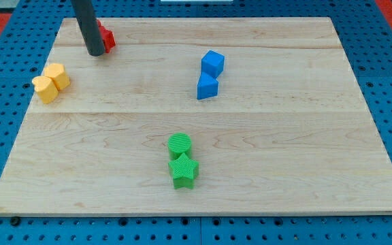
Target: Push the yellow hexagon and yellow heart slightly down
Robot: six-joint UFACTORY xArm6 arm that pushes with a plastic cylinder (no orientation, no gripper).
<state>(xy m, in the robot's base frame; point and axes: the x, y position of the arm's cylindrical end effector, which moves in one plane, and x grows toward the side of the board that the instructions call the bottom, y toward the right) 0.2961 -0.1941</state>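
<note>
Yellow hexagon (57, 74) touches yellow heart (45, 89), view's left.

A pale wooden board (264, 156) of glued planks lies on a blue pegboard bench (386, 82). At its far left, two yellow blocks touch: a hexagon (57, 75) and a heart (45, 88) nearer and further left. A red block (106, 37), shape unclear, sits at the far edge. Right of centre a blue cube (212, 63) touches a blue wedge-like block (207, 86). Near centre, a green cylinder (179, 144) touches a green star (183, 170)
</note>
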